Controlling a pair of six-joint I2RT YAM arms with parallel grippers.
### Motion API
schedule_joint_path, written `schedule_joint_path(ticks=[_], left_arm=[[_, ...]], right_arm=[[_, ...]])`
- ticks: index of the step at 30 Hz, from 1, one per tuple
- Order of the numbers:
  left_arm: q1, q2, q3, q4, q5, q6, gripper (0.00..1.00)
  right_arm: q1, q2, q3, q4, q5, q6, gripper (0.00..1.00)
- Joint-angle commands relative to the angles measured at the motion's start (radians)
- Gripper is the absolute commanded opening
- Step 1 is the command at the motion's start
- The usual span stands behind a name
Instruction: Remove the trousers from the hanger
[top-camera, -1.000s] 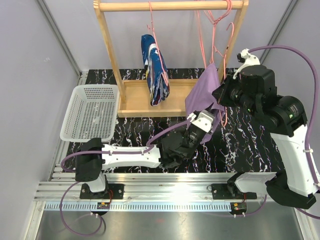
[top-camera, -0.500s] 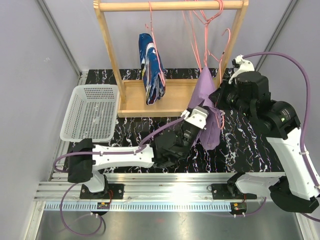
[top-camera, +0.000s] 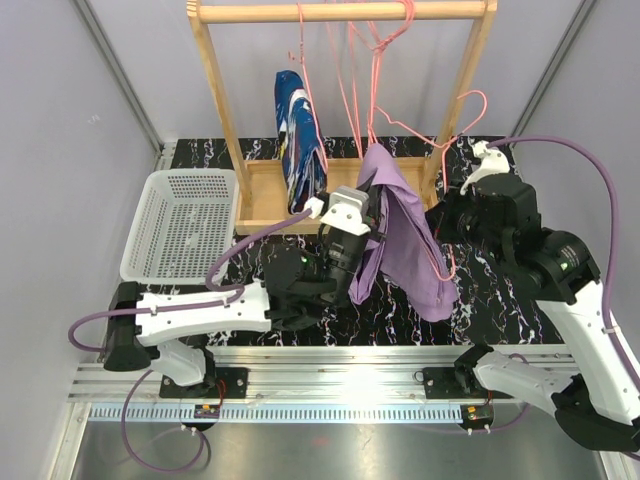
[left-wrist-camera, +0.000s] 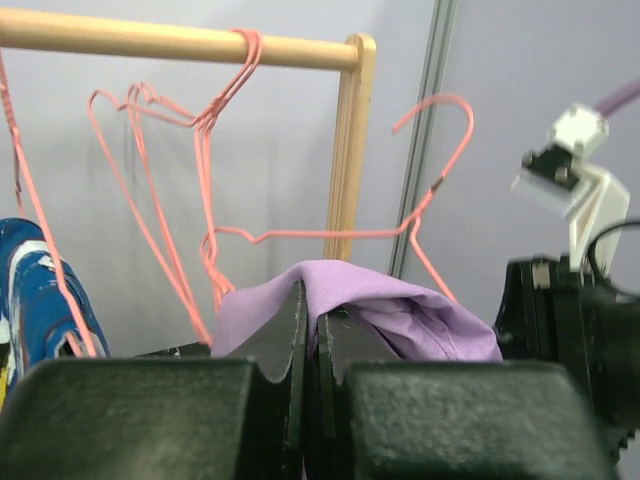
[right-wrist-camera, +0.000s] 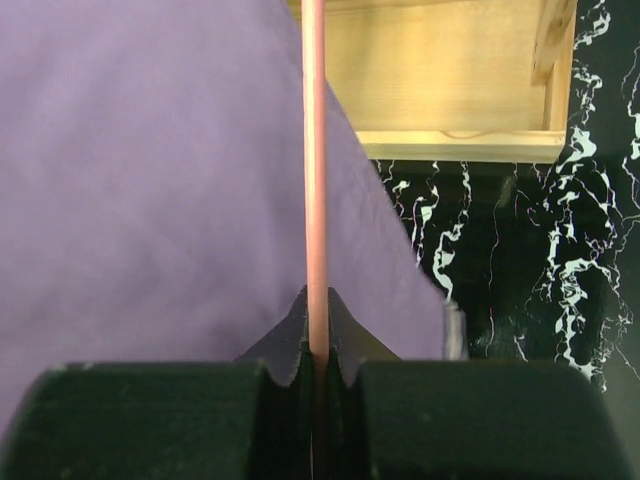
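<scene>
My left gripper (left-wrist-camera: 311, 312) is pinched tight on the top fold of the lilac trousers (top-camera: 405, 245), with no gap left between its jaws. The cloth hangs down from that pinch over the black table (top-camera: 490, 290). It is just in front of the wooden rack (top-camera: 330, 12), a little right of the middle.

My right gripper (right-wrist-camera: 316, 335) is squeezed closed on the thin wire of the pink hanger (right-wrist-camera: 314, 150), which runs straight up out of its jaws. The hanger's hook is off the rail and sticks up in the air near the rack's right post. Its wire goes down the right side of the lilac cloth (I cannot tell if the cloth is hooked over any part of it).

The blue trousers (top-camera: 298, 130) hang up on the rack, toward its far left side. The white basket (top-camera: 185, 225) sits on the left, well apart from both pairs.
</scene>
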Motion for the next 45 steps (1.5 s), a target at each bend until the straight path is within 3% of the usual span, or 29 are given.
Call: schedule_joint_path(ticks=[1, 16, 29, 34, 40, 45], left_arm=[[0.003, -0.085, 0.1, 0.106, 0.011, -0.023, 0.0], [-0.002, -0.091, 0.241, 0.001, 0.078, -0.08, 0.0], [-0.019, -0.171, 0.227, -0.052, 0.11, -0.158, 0.0], [-0.026, -0.194, 0.273, -0.111, 0.124, -0.163, 0.0], [-0.029, -0.197, 0.374, -0.31, 0.124, -0.143, 0.0], [-0.028, -0.246, 0.372, -0.399, 0.088, -0.111, 0.0]], right_arm=[[0.001, -0.02, -0.03, -0.004, 0.01, -0.012, 0.0], [0.001, -0.175, -0.279, -0.022, 0.056, 0.017, 0.0], [0.001, -0.27, -0.435, -0.037, 0.056, 0.075, 0.0], [0.001, -0.29, -0.435, -0.051, 0.073, 0.079, 0.0], [0.001, -0.295, -0.386, -0.045, 0.137, 0.042, 0.0], [0.001, -0.279, -0.339, -0.05, 0.197, 0.005, 0.0]])
